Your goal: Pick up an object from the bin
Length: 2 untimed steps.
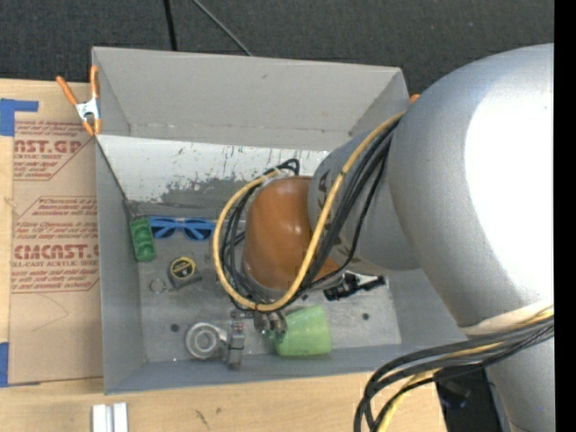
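While the arm reaches low into the grey metal bin, I judge the approach step in hand: the gripper hangs by the near wall, between a round silver metal fitting at its left and a pale green plastic cup at its right. Wide or narrow, I cannot tell. The next move calls for settling on one and closing. Counted: one fitting, one cup, one pair of blue plastic sunglasses, one dark green block, one yellow-and-black disc, one small black piece.
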Motion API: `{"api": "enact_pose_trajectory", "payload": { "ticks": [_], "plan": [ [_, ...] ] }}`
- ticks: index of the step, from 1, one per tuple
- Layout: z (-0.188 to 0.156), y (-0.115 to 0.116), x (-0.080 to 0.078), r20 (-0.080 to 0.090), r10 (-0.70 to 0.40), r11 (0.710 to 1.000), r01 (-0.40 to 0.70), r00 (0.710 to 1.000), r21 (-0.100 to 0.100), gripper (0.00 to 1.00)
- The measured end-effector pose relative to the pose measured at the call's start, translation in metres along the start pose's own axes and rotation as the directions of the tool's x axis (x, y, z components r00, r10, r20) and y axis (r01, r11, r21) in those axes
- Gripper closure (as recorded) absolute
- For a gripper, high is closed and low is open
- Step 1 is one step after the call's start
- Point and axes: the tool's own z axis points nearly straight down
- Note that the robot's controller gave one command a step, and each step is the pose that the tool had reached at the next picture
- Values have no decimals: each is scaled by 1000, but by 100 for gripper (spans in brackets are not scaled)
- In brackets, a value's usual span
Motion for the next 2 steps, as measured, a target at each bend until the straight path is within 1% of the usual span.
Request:
{"api": "enact_pose_trajectory", "payload": {
  "ticks": [1, 2],
  "plan": [
    [-3, 31, 0, 9, -558, 830, 558, 830, 1, 0],
    [-4, 29, -1, 9, -554, 832, 554, 832, 3, 100]
  ]
}}
